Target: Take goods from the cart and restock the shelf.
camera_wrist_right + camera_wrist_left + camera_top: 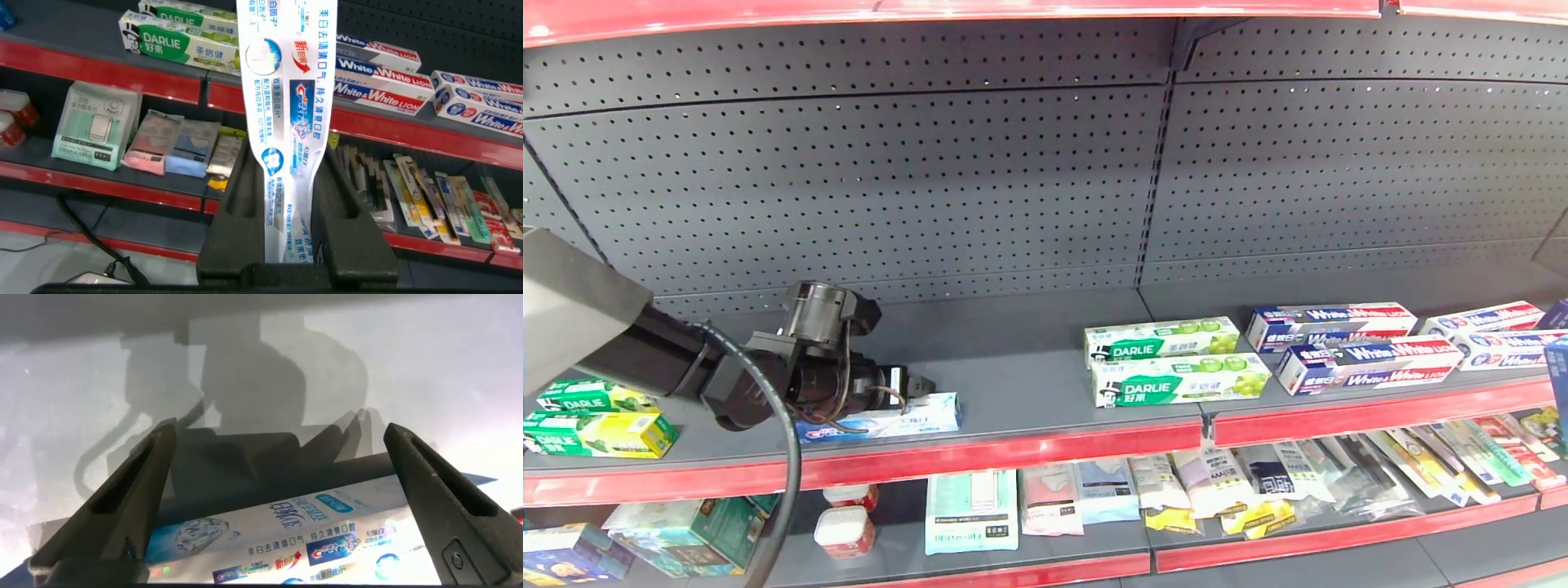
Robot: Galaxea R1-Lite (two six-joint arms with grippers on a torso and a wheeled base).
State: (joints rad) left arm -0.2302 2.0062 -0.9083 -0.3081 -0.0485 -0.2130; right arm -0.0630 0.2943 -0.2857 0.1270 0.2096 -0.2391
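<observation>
A light blue and white toothpaste box (915, 416) lies flat near the front edge of the grey shelf (1029, 384), at its left. My left gripper (916, 384) is over that box. In the left wrist view the left gripper (279, 433) is open, its fingers (139, 498) spread wide on either side of the toothpaste box (294, 531), which rests on the shelf. My right gripper (288, 167) is shut on a second blue and white toothpaste box (282, 73), held lengthwise out in front of the shelves.
Two green toothpaste boxes (1176, 363) and several white, blue and red ones (1347, 347) lie on the shelf's right half. Green and yellow boxes (596, 416) sit at far left. Bare shelf lies between. The lower shelf (1094, 563) holds packets and toothbrushes.
</observation>
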